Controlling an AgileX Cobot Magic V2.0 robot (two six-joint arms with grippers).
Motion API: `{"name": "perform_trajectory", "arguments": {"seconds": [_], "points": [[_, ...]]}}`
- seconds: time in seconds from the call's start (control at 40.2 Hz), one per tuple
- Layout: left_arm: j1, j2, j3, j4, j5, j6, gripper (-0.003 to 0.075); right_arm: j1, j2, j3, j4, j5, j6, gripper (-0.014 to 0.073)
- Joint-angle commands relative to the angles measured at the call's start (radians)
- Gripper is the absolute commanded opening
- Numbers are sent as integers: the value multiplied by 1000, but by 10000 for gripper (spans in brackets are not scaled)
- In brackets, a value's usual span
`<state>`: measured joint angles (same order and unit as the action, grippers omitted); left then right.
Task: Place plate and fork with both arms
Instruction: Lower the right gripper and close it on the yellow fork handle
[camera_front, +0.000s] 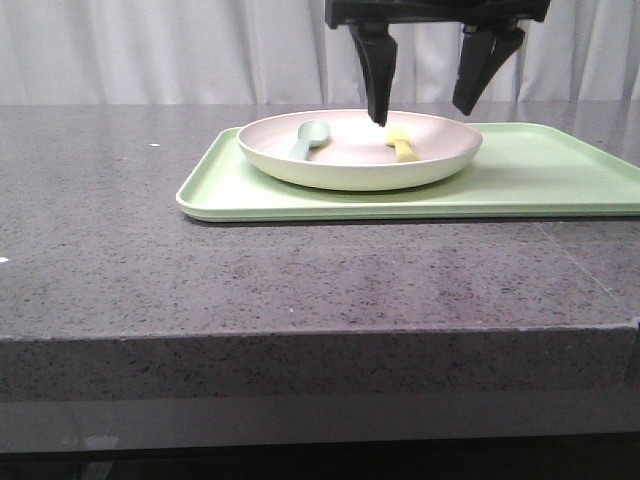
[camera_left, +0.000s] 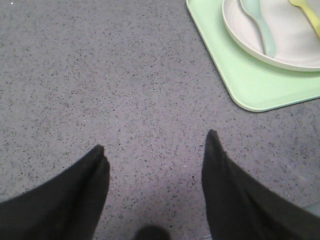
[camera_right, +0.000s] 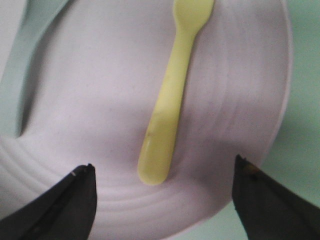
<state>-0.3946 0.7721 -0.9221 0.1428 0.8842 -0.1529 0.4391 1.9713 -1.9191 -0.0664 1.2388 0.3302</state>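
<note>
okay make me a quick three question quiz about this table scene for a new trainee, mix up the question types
1. True or false: the fork lies inside the plate.
2. Which gripper is above the plate? A) the left gripper B) the right gripper
3. Fill in: the plate sits on a light green ____.

Key: 1 true. 2 B; its jaws are open over the fork, not touching it, while the left gripper hangs open over bare tabletop. 3 tray.

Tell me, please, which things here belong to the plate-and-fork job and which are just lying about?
Part of the job:
- plate
- fork, lying in the plate
- right gripper, open above the fork
- left gripper, open over bare table

Just lying about:
- spoon, in the plate
- green tray, under the plate
</note>
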Motion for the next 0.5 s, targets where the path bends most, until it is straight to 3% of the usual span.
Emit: {"name": "perform_trajectory", "arguments": {"seconds": [0.0,0.473], "points": [[-6,-4,-26,4,-66,-3,398,-31,-25,-64,24,4,3,580],[-6,-4,-26,2,-66,-3,398,-44,127,-241,52,58,-2,580]]}}
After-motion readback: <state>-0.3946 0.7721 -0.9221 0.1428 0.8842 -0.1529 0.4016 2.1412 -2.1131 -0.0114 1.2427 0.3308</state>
